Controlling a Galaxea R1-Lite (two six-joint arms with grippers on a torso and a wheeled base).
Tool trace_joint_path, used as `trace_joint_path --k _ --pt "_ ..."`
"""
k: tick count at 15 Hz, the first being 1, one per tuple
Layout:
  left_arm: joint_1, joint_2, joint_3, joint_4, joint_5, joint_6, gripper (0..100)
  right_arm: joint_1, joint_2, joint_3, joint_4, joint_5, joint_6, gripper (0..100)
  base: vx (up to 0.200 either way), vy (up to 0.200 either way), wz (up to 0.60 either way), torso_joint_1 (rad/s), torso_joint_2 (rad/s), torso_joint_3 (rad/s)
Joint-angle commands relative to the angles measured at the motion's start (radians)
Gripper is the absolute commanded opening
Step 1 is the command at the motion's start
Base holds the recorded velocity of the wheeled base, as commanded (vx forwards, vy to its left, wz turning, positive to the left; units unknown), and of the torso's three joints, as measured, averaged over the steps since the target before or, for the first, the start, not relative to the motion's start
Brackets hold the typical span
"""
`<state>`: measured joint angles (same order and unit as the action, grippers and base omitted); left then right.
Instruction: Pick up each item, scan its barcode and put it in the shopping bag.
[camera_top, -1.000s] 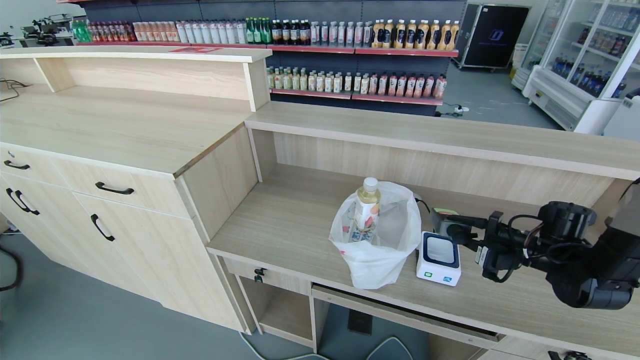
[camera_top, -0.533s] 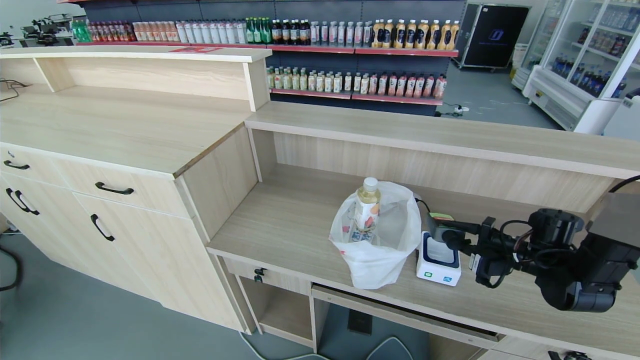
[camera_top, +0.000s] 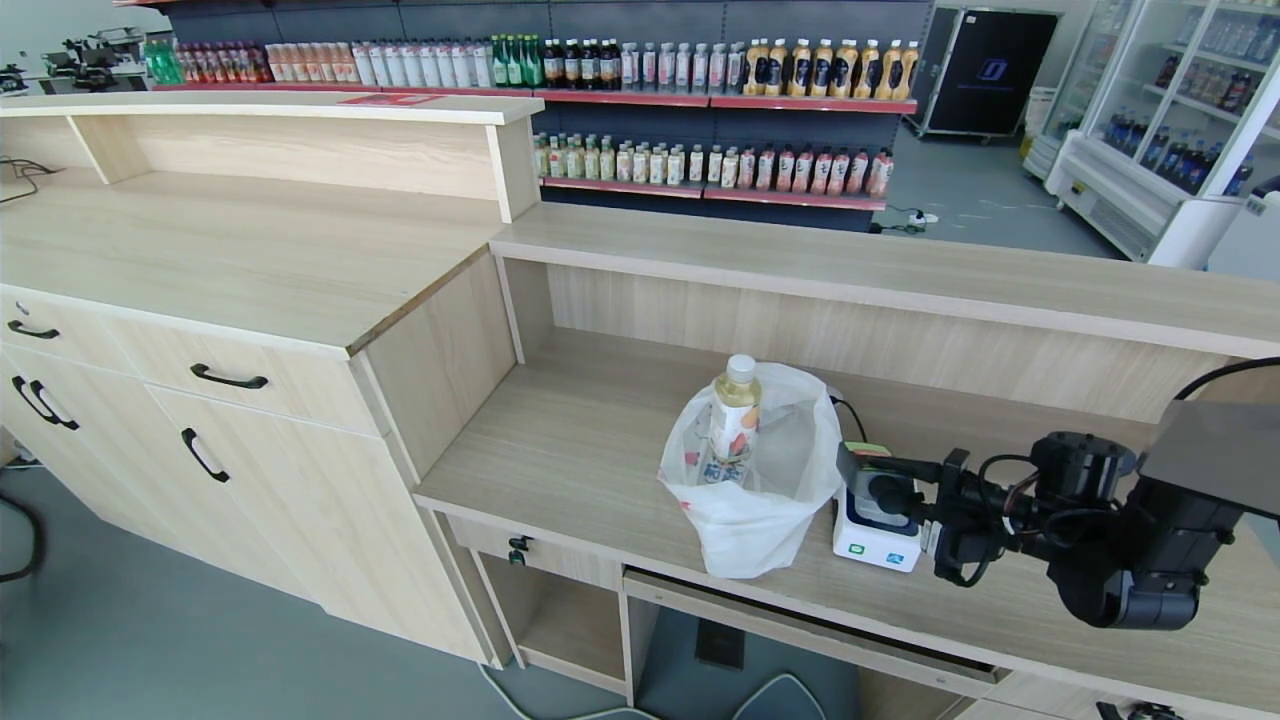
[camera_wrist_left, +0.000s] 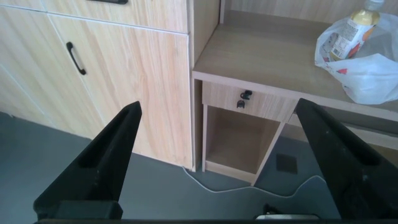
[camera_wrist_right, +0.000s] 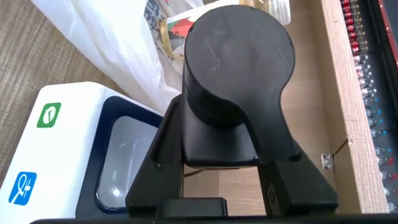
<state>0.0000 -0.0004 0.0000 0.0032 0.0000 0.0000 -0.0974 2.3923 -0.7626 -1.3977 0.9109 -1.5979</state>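
Note:
My right gripper (camera_top: 878, 478) (camera_wrist_right: 227, 134) is shut on a black thing with a flat round head, held on its side just above the white barcode scanner (camera_top: 872, 535) (camera_wrist_right: 59, 155). To the left of the scanner stands the white plastic shopping bag (camera_top: 752, 500) (camera_wrist_right: 106, 43) (camera_wrist_left: 367, 62). A white-capped drink bottle (camera_top: 735, 415) (camera_wrist_left: 360, 18) stands upright inside it. The black thing's head is close to the bag's right side. My left gripper (camera_wrist_left: 217, 168) is open, high up in front of the cabinet doors, with nothing between its fingers.
The scanner and bag sit on a recessed wooden counter (camera_top: 580, 440) under a raised ledge (camera_top: 900, 270). A taller cabinet with drawers (camera_top: 230, 380) stands to the left. A cable (camera_top: 850, 410) runs behind the scanner. Shelves of bottles (camera_top: 700, 110) line the back.
My right gripper has moved slightly down with the black thing, over the scanner. The bag and bottle have stayed put.

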Motion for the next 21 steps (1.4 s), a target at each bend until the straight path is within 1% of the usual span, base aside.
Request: trace_joint_path --k 1,21 --pt "0.0 0.0 0.0 0.0 0.0 0.0 100 0.001 0.013 0.0 0.0 0.0 -0.001 0 0.0 0.0 0.0 0.0 0.0 0.0" --pt "0.0 0.0 0.0 0.0 0.0 0.0 100 -0.005 0.036 0.006 0.0 0.002 -0.002 0 0.0 0.0 0.0 0.0 0.0 0.0"
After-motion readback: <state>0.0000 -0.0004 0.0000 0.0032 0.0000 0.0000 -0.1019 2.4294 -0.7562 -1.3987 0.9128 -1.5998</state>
